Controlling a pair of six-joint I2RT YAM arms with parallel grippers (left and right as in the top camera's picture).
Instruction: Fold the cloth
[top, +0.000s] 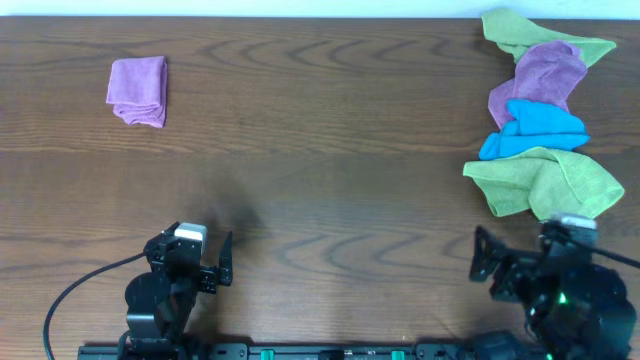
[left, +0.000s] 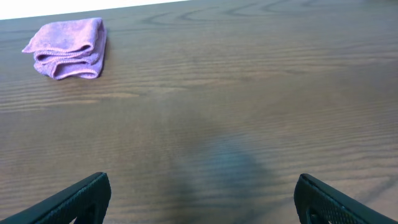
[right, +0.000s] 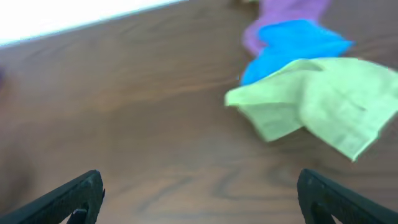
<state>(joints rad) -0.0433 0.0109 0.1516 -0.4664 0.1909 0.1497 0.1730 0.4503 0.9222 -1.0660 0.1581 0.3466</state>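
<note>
left gripper (left: 202, 185) spread open, empty; cloth (top: 138, 90) lies well ahead, slightly to its left.
sits folded at far-left of table (top: 330, 150), long axis running away from robot; right gripper (right: 200, 185) open too, much farther off.

Brown table (top: 330, 170): folded cloth (top: 138, 90), crumpled heap (top: 540, 125).

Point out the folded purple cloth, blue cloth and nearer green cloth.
folded purple cloth (top: 138, 90), overhead view, middle of top layer.
blue cloth (top: 535, 127), overhead view, its centre.
nearer green cloth (top: 545, 185), overhead view, its centre.
</note>
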